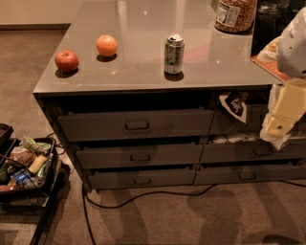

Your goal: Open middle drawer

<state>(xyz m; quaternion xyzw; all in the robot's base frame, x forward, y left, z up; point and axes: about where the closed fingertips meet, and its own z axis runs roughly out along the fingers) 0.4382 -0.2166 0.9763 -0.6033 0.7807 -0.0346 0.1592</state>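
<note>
The middle drawer [139, 156] is the dark grey drawer of medium height in the left stack of the counter, with a small metal pull [140, 157] at its centre. It sits between a taller drawer [136, 125] above and a slimmer drawer [142, 179] below. Its front stands about in line with the others, and no interior shows. My gripper [276, 130] hangs at the far right on a white and yellowish arm. It is in front of the right stack of drawers, well to the right of the middle drawer's pull and not touching it.
On the grey countertop [143, 72] stand an apple [66, 61], an orange [106, 45], a can [174, 53] and a jar [235, 14]. A black cable [143, 194] runs over the carpet below the drawers. A bin of items [26, 165] sits at the left.
</note>
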